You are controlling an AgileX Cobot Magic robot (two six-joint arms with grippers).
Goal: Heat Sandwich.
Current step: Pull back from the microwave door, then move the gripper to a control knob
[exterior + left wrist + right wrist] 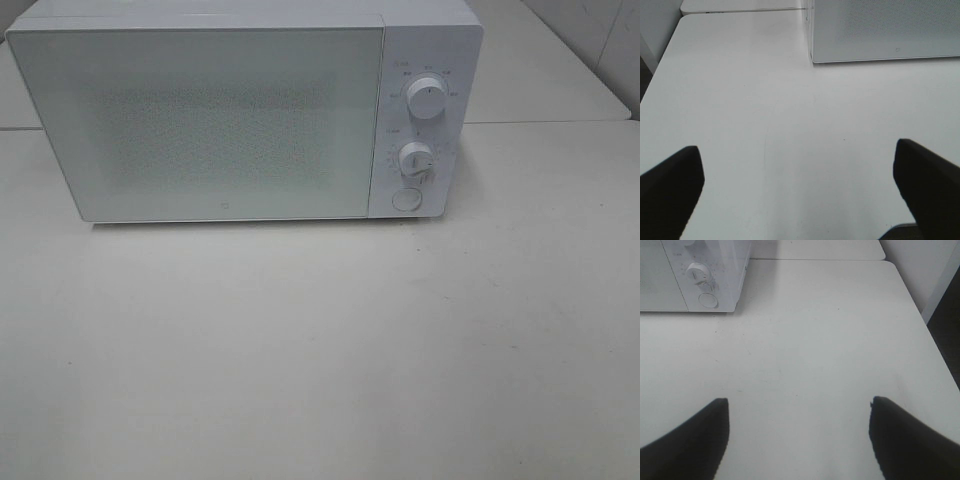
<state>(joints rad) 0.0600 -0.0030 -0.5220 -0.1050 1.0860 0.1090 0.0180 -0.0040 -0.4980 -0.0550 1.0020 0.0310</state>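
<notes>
The sandwich is out of view in every frame. A white microwave [230,110] stands at the back of the table with its door shut; its two knobs and a round button [405,199] sit on the right panel. In the left wrist view my left gripper [797,185] is open over bare table, short of the microwave's front left corner [812,59]. In the right wrist view my right gripper [797,432] is open with nothing between its fingers, well back from the microwave's control panel [705,287]. Neither arm shows in the exterior high view.
The white table [320,350] stretches in front of the microwave. Its left edge [655,75] and right edge [935,355] show in the wrist views. A second table surface [540,70] lies behind on the right.
</notes>
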